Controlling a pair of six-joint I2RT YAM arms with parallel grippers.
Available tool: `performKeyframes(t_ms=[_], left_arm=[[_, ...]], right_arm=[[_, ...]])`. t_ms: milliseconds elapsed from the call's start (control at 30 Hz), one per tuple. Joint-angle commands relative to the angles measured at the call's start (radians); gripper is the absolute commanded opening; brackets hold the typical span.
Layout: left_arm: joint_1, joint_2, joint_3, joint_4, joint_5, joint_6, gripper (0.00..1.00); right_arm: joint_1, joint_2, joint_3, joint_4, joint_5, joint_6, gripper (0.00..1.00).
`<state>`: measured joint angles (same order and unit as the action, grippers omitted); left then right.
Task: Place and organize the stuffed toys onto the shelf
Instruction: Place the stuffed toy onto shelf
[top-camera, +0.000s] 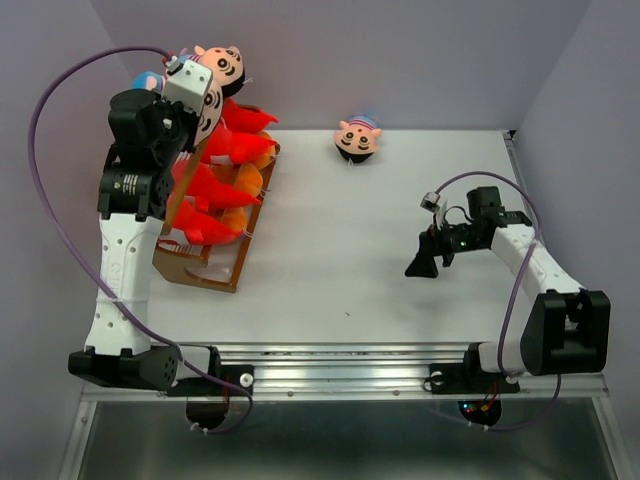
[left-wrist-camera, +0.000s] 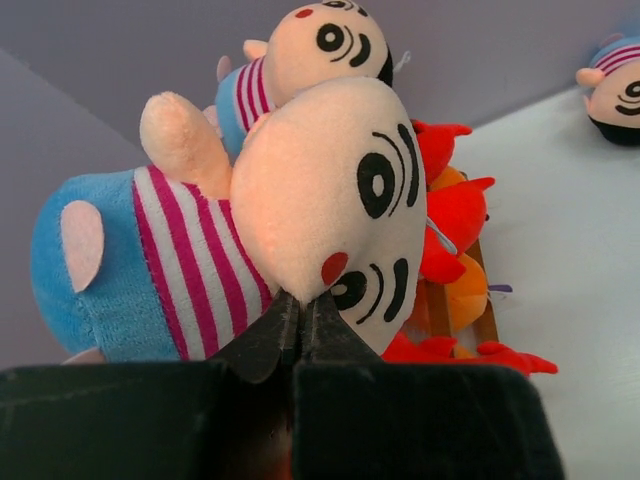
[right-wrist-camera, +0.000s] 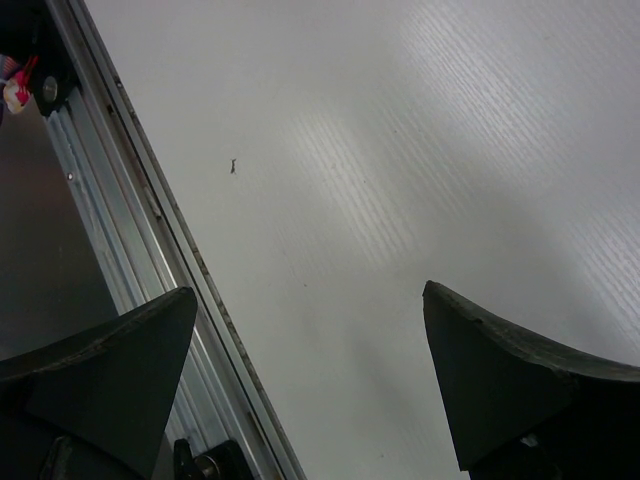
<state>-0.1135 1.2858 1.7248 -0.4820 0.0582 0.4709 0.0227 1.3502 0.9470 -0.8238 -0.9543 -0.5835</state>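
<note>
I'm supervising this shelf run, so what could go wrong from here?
1. The left gripper, shut against the near doll head, sits at the shelf's crowded top; pulling away could drag it off.
2. The loose doll lies on the table, apart from the open right gripper; possibly an awkward reach.

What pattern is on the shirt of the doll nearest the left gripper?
The shirt has pink-white stripes, blue end; left wrist view.

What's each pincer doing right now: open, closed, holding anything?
Left pincer: closed, tips against a doll head; whether it pinches the fabric cannot be told.
Right pincer: open, empty.
</note>
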Motion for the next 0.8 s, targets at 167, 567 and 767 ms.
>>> performKeyframes(t_ms=[167,567,767], left_arm=[[0.075,0.053,-0.014,0.155,0.103,0.097,0.0],[0.133,0.096,-0.085,0.198,0.135,0.063,0.0],[0.138,0.144,-0.047,0.198,0.161,0.034,0.0]], right_arm=[[-0.003,-0.039,-0.014,0.032,-0.029,-0.018,1.0],[-0.003,-0.049,-0.017,0.032,-0.027,-0.019,1.0],[-0.003,-0.056,-0.017,0.032,-0.026,-0.019,1.0]])
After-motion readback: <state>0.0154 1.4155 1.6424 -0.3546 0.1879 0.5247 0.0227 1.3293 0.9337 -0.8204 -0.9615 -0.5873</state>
